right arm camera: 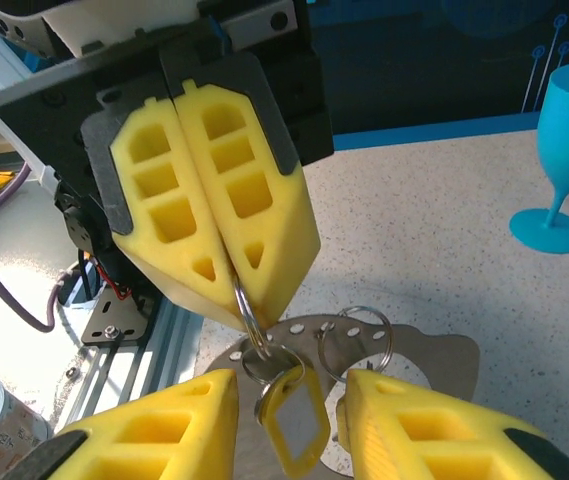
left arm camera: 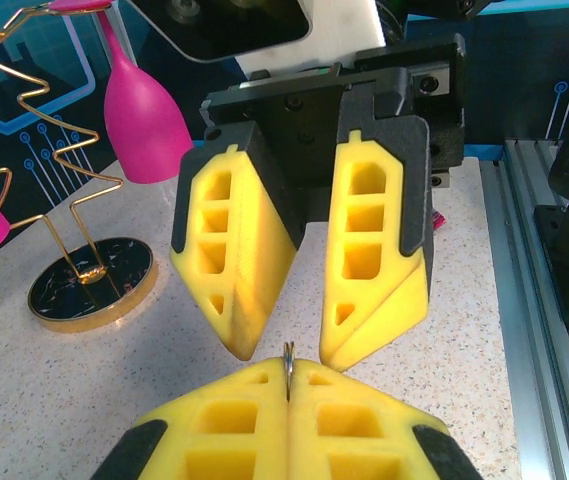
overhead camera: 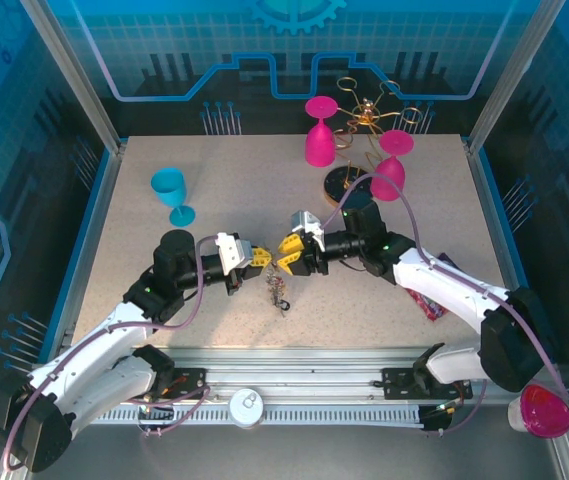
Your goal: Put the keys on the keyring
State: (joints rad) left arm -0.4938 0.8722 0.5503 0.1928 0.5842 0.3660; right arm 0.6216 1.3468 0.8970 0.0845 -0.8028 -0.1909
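My left gripper is shut on the edge of a thin metal split ring, the keyring. In the right wrist view this keyring hangs out of the closed left fingers. From it dangle a smaller ring, a yellow key tag and a flat perforated metal plate with another ring. I cannot make out any coloured key heads. My right gripper is open, its fingers either side of the tag, just below the left fingertips. From above, the two grippers meet tip to tip, with the bunch hanging beneath.
A gold wire stand on a round base stands at the back, two pink glasses hanging upside down from it. A blue glass is back left. A tin can stands upright at the front rail, and a packet by the right arm.
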